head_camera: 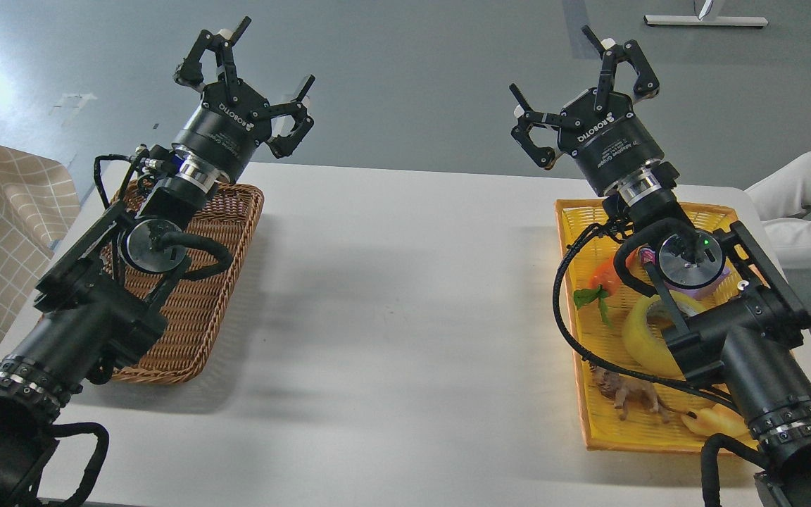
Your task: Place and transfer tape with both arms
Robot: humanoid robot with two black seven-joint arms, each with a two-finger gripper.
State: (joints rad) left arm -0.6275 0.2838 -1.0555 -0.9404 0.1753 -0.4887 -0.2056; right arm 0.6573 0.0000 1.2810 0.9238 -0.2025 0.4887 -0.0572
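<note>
- Tape [648, 338] lies in the yellow tray [574, 232] at the bench's right, half hidden under the right arm.
- Both claws, left [254, 77] and right [581, 81], raised, fingers apart, empty.
- Roll looks light and stiff, its film slick; best to pinch across the rim and core.

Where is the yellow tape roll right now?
The tape lies in the yellow basket on the table's right side, partly under the right arm, between the carrot toy and the animal figure.
</note>
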